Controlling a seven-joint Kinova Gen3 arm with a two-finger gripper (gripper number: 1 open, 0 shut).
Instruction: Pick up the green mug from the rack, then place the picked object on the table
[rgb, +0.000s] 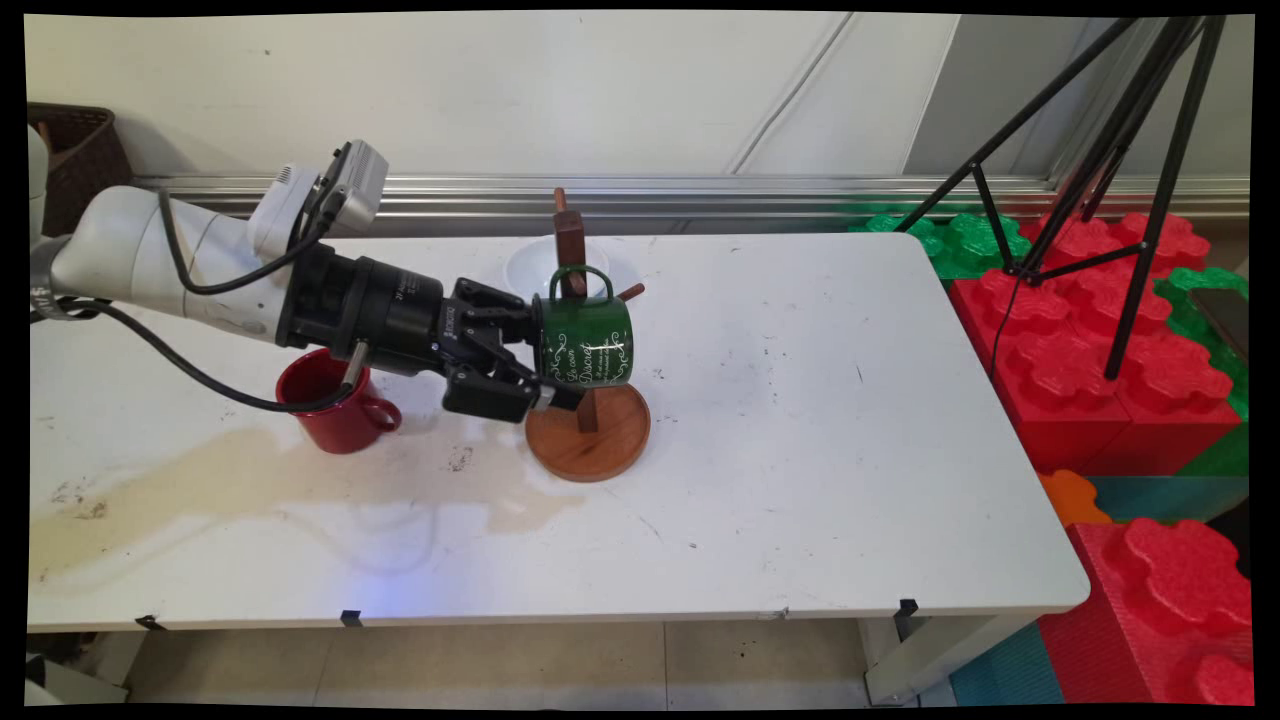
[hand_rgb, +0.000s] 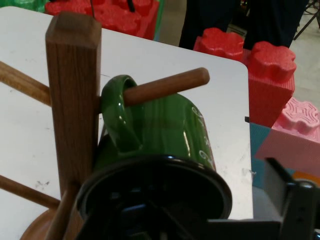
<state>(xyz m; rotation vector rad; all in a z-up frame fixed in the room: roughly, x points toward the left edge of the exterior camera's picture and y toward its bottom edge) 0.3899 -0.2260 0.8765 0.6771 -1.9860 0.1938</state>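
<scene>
The black two-finger gripper (rgb: 540, 370) is at the rim of the glossy green enamel mug (rgb: 586, 340), whose handle hangs on a peg of the wooden mug tree (rgb: 588, 432). A sideways tug could topple the tree toward the red ceramic mug (rgb: 343, 405) at nine o'clock on the bench (rgb: 800, 450).

Claw (rgb: 540, 365) at green mug (rgb: 588, 340) hanging on wooden rack (rgb: 588, 432).

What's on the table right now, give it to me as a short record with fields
gripper: gripper at the rim of the green mug
green mug: its handle is hooked over a peg of the wooden mug tree
beside arm: red mug, upright
behind the tree: white bowl
surface: white table with a brownish stain
</scene>
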